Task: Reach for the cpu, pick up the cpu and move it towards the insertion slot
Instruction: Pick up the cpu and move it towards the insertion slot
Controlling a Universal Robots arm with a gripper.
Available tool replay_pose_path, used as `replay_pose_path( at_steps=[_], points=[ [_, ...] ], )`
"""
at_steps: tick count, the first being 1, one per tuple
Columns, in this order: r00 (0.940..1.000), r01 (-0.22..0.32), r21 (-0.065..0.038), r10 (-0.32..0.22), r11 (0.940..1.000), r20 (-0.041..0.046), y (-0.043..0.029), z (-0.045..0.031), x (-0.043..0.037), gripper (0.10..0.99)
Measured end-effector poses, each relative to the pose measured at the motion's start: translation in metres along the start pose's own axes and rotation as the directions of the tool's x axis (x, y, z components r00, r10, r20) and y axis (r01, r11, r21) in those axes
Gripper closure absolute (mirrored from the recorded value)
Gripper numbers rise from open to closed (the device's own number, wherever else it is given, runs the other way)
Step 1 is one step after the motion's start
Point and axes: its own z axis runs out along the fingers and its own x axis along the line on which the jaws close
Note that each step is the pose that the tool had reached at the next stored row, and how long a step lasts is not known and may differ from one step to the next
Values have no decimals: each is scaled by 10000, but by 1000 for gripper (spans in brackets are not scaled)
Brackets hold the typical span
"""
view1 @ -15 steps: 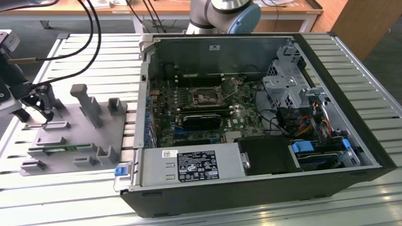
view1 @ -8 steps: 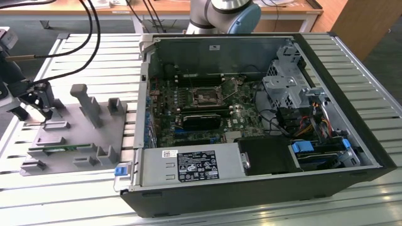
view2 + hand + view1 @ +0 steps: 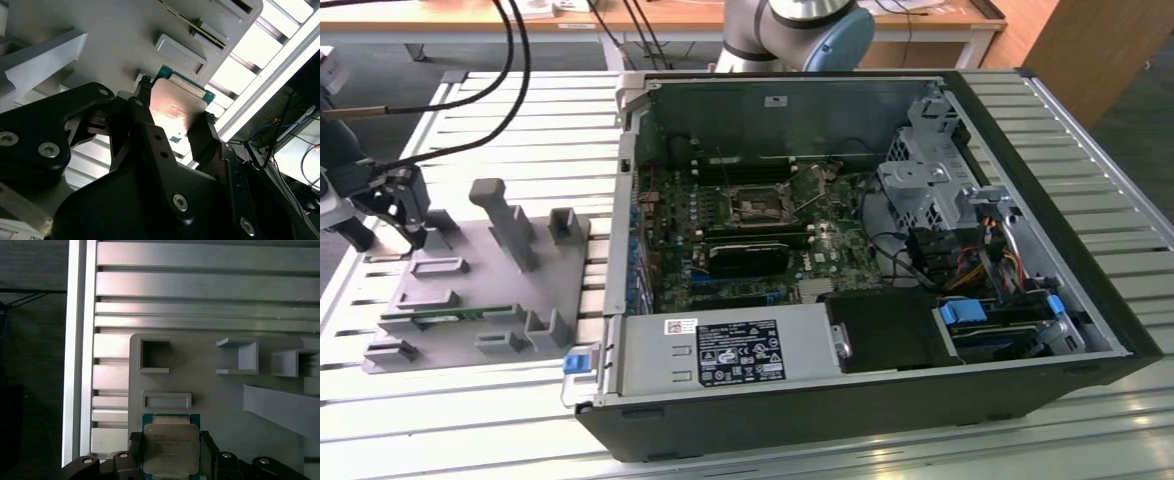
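Gripper (image 3: 170,440) clamping cpu (image 3: 170,454), wide opening, fingers (image 3: 134,446) pressing on opposite edges. Chip sitting over far-left corner of grey fixture (image 3: 467,290), at exterior view's left, well apart from insertion slot (image 3: 757,205) inside open case (image 3: 881,400). Judgement: carry is demanding a flat chip, steady edge grip, and clearance over fixture posts and case wall.

The gripper (image 3: 176,102) grips the cpu (image 3: 175,111), its two black fingers (image 3: 146,127) pressed against opposite edges of the chip. The chip's silver top catches a warm glare, and a green rim shows along one edge. Behind it lies a grey plastic fixture (image 3: 100,40) with raised rectangular pockets, resting on a slatted metal table (image 3: 250,50). Dark cables (image 3: 270,135) run beyond the table's edge.
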Motion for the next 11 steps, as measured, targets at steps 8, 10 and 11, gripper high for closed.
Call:
replay_pose_path(
  at_steps=[8, 10, 11],
  points=[
    [10000, 1, 0, -1, 10000, 0, 8, -94, -1, 545],
    [10000, 0, 0, 0, 10000, 0, 10, -119, -1, 545],
    [10000, 0, 1, 0, 10000, 0, 12, -133, -1, 545]
  ],
)
